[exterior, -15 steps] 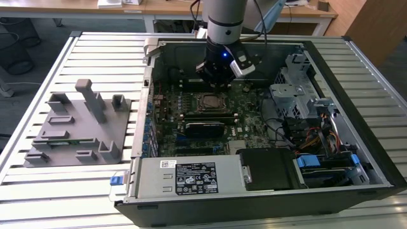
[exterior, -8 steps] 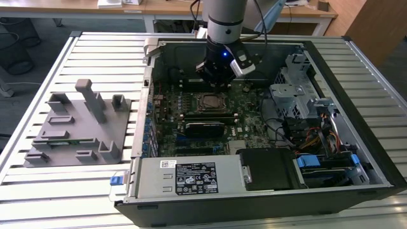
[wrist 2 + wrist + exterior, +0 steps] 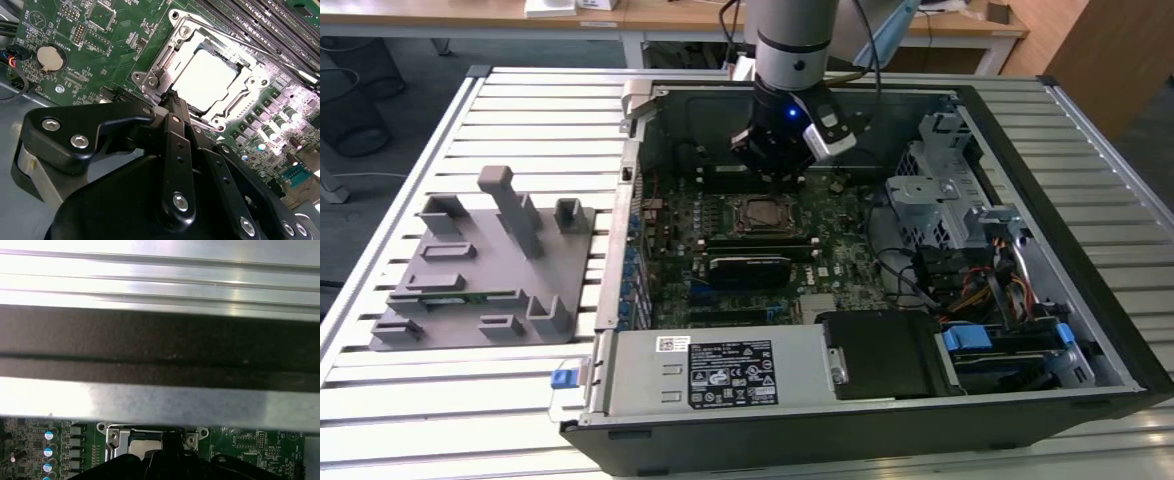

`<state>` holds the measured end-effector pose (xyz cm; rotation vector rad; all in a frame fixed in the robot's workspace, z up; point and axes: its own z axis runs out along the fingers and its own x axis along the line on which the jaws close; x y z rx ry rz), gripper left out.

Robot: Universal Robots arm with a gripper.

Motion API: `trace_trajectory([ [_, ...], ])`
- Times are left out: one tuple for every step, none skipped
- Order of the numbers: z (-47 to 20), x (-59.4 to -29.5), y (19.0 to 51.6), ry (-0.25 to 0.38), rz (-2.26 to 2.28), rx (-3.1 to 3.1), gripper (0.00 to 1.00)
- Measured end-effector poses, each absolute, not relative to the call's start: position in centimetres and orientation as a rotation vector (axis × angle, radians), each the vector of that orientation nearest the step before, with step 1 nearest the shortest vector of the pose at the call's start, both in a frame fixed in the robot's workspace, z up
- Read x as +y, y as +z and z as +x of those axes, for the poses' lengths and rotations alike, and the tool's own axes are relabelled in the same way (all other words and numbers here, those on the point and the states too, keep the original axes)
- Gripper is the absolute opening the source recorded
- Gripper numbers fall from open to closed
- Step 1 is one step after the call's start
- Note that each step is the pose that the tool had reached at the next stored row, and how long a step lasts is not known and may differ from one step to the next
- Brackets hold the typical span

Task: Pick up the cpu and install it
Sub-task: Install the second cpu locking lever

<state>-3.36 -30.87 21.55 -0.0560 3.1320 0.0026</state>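
The cpu lies flat in the motherboard socket, its shiny silver top showing inside the metal retention frame. In the exterior view the cpu sits in the middle of the board inside the open computer case. My gripper hangs just behind and above the socket. In the second wrist view my gripper is shut, its black fingers pressed together with nothing between them, the tip at the edge of the retention frame. The first wrist view shows the socket frame just beyond the black fingers.
A grey fixture plate with upright pegs lies on the slatted table at the exterior view's left. Inside the case are a power supply, a drive cage, cables and a coin battery. The case wall stands close behind the socket.
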Motion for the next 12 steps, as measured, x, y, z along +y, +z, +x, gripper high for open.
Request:
trace_trajectory([
  [-3.37, -30.87, 21.56, 0.003, -0.056, 3.132, 0.11],
  [-3.37, -30.89, 21.58, 0.002, -0.056, 3.132, 0.11],
  [-3.37, -30.89, 21.58, 0.002, -0.056, 3.132, 0.11],
  [-3.36, -30.89, 21.59, 0.002, -0.056, 3.132, 0.11],
  [-3.36, -30.89, 21.6, 0.002, -0.056, 3.132, 0.11],
  [-3.36, -30.89, 21.61, 0.002, -0.056, 3.132, 0.11],
  [-3.36, -30.89, 21.62, 0.001, -0.056, 3.132, 0.11],
  [-3.36, -30.9, 21.64, 0.001, -0.056, 3.132, 0.11],
  [-3.36, -30.9, 21.66, 0.0, -0.056, 3.132, 0.11],
  [-3.35, -30.9, 21.68, -0.001, -0.056, 3.132, 0.11],
  [-3.35, -30.9, 21.71, -0.002, -0.056, 3.132, 0.11],
  [-3.36, -30.9, 21.75, -0.005, -0.056, 3.132, 0.11],
])
